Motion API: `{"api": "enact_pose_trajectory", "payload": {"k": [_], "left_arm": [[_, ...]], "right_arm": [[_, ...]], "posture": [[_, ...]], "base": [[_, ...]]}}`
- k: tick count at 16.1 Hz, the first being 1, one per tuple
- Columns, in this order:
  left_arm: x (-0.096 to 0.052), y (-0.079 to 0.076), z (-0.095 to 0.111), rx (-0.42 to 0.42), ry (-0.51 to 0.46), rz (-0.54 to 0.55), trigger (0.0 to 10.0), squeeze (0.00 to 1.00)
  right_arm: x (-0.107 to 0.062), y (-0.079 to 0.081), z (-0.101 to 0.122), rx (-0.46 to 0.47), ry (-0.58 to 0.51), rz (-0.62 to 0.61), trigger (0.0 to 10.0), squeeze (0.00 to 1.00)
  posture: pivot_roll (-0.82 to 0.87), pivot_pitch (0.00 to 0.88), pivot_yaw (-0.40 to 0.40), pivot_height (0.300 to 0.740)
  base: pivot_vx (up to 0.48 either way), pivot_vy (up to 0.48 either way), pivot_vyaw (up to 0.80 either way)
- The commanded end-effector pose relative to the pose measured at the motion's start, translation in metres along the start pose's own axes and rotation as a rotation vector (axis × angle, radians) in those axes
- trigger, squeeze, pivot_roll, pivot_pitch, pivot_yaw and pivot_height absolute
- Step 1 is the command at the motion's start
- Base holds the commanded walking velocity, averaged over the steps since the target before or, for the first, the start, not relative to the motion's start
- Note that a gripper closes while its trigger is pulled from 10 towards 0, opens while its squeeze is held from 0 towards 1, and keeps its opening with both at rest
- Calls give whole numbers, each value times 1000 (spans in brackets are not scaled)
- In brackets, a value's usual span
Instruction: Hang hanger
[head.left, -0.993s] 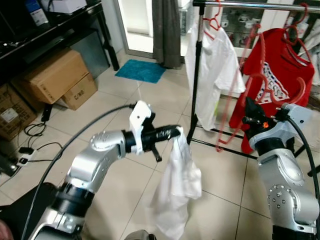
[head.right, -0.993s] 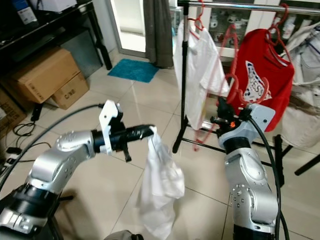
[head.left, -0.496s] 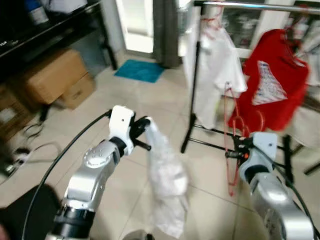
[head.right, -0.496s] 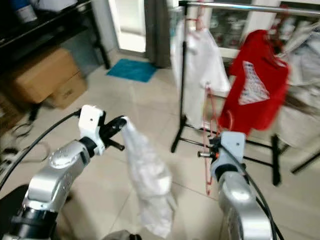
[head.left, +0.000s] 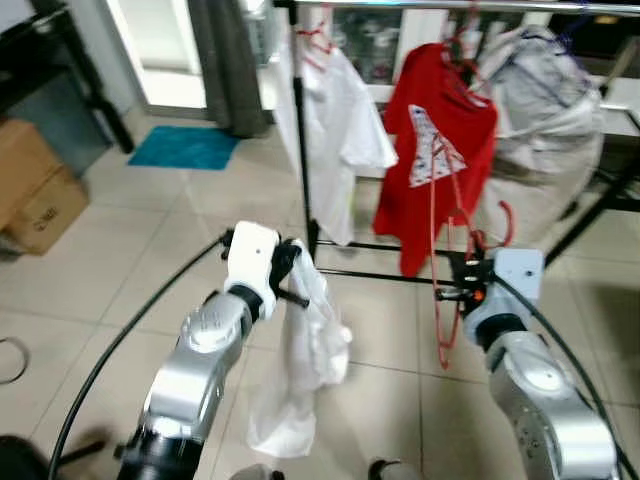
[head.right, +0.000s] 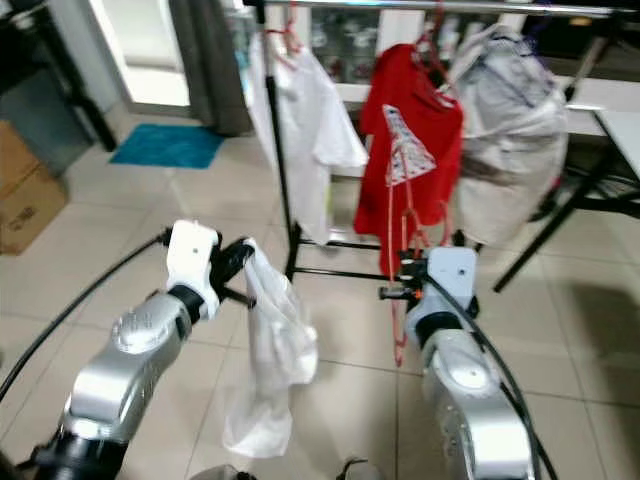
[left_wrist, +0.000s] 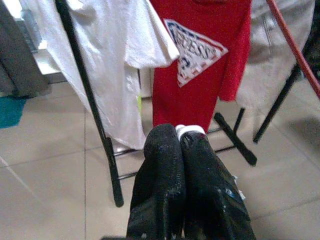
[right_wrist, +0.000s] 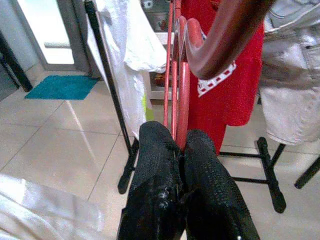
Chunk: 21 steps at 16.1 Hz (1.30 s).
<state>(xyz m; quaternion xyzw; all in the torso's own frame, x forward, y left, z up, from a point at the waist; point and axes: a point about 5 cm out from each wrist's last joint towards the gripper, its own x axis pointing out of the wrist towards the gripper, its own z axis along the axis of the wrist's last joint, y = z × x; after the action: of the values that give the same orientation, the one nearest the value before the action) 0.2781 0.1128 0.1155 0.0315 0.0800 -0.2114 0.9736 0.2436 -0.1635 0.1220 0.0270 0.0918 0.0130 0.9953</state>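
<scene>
My left gripper is shut on the top of a limp white garment that hangs down toward the floor tiles. In the left wrist view a bit of white cloth peeks out between the closed fingers. My right gripper is shut on a thin red hanger, which stands roughly upright in front of the red shirt. The hanger rises from between the fingers in the right wrist view. The clothes rack's rail runs across the top, well above both grippers.
On the rack hang a white shirt, the red shirt and a grey garment. Its black pole and floor bar stand just beyond my left gripper. Cardboard boxes and a blue mat lie to the left.
The camera has swung right, so the rack now sits centred and the boxes have slid to the left edge. Both grippers keep their hold; the hanger now stands before the red shirt.
</scene>
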Motion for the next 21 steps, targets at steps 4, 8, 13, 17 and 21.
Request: {"api": "enact_pose_trajectory", "payload": {"k": [4,8,13,17,21], "left_arm": [[5,9,22,41,-71,47,10000,0],[7,0,22,10,-78,30,10000,0],[11,8,26,-4,-74,40,10000,0],[12,0,26,28,-76,10,10000,0],[12,3,23,29,-65,28,10000,0]], "right_arm": [[6,-2,13,95,-59,-59,10000,0],[2,-10,18,282,-134,-86,10000,0],[3,-3,17,188,-75,-68,10000,0],[2,-8,14,160,-76,-83,10000,0],[-3,-12,1,108,4,-107,10000,0]], "posture": [[-19,58,38,740],[-30,39,61,740],[-45,68,78,740],[-18,55,70,740],[-18,47,64,740]], "base": [[0,0,-800],[0,0,-800],[0,0,-800],[0,0,-200],[0,0,-600]]}}
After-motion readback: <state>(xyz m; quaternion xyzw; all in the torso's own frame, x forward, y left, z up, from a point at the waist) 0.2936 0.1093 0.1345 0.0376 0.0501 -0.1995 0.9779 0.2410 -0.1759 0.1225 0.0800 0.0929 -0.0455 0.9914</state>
